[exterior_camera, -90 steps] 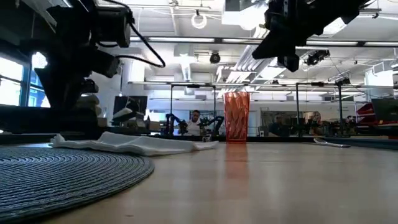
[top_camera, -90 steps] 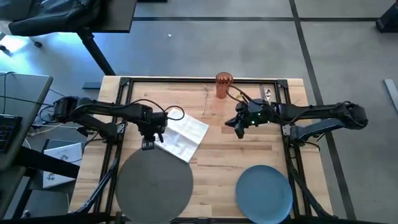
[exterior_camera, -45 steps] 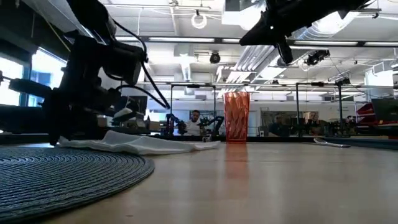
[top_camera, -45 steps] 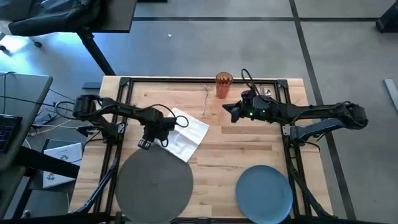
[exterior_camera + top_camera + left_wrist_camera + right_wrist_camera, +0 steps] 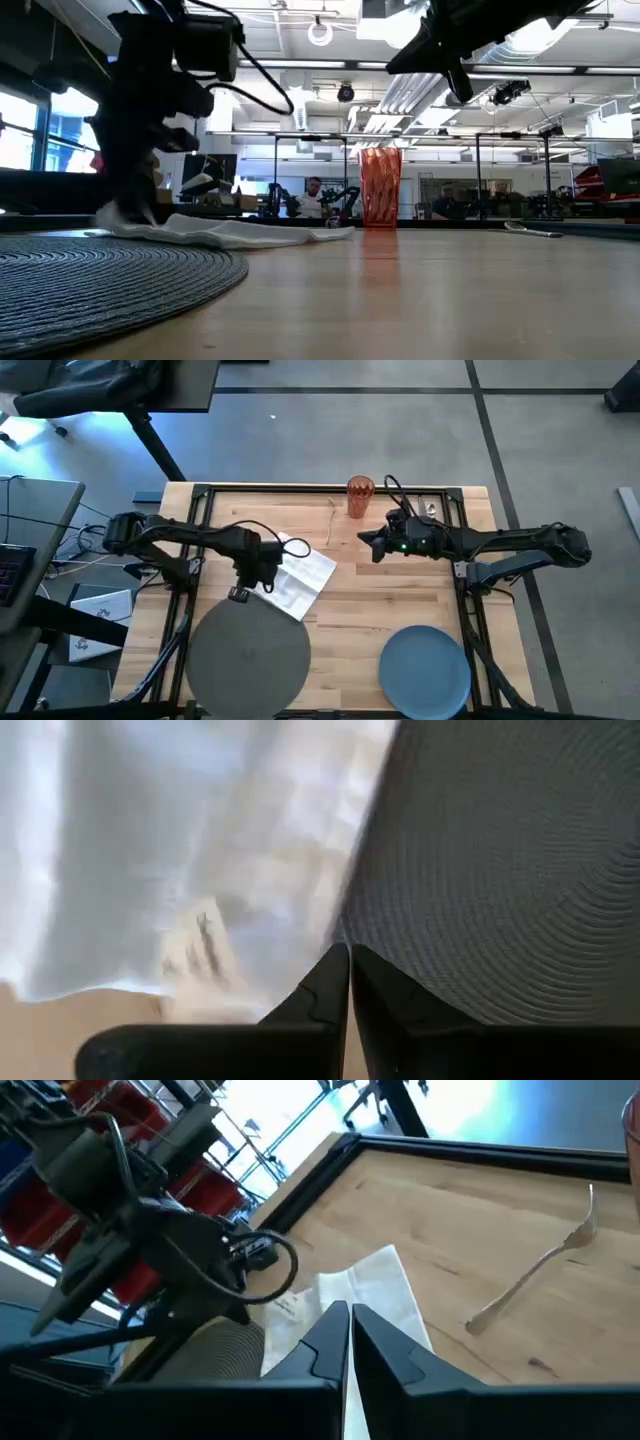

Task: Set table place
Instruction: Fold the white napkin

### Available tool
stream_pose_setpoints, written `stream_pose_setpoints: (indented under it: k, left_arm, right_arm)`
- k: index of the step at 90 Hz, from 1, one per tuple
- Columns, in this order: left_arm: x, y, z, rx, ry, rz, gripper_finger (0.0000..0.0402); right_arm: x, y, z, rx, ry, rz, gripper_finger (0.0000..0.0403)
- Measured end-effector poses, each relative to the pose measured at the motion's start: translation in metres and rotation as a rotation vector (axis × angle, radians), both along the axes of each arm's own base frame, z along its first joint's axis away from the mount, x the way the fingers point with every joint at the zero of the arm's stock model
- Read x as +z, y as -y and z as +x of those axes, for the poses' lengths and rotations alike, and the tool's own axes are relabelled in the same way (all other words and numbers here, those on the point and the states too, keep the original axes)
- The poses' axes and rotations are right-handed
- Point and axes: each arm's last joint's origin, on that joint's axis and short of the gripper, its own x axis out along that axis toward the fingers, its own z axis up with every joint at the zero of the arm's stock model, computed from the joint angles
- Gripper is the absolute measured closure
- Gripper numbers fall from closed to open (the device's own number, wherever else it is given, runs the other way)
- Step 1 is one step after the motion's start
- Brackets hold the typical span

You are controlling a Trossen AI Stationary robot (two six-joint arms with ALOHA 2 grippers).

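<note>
On the light-wood table (image 5: 400,595), the left gripper (image 5: 240,593) points down at the near-left corner of the white paper napkin (image 5: 298,581), right where the napkin meets the far rim of the grey round placemat (image 5: 248,658); in its wrist view the two dark fingers (image 5: 320,995) are pressed together with nothing between them. The napkin lies flat, slightly skewed, just beyond the placemat. A silver fork (image 5: 535,1266) lies on the wood past the napkin, near the translucent orange tumbler (image 5: 359,498), which stands upright at the far edge. The right gripper (image 5: 368,542) hangs above the table just right of the tumbler, its fingers (image 5: 335,1338) also pressed together and empty. The blue plate (image 5: 425,669) sits at the near right edge, well apart from the placemat.
</note>
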Motion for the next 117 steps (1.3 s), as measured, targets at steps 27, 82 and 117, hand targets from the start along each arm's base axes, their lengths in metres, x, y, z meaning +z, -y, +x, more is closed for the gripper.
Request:
stream_pose_setpoints:
  k: [27, 82, 117]
  left_arm:
    - [-0.011, -0.002, 0.003, -0.115, -0.006, 0.033, 0.0354]
    - [-0.034, -0.003, 0.011, -0.241, -0.136, 0.04, 0.0394]
    - [0.103, -0.018, 0.05, 0.155, 0.22, 0.166, 0.04]
  right_arm:
    - [-0.001, 0.0, 0.0, 0.018, -0.027, -0.042, 0.0402]
    - [-0.002, -0.002, 0.0, 0.069, -0.028, -0.014, 0.0402]
    - [-0.002, -0.002, 0.0, 0.072, -0.031, -0.022, 0.0402]
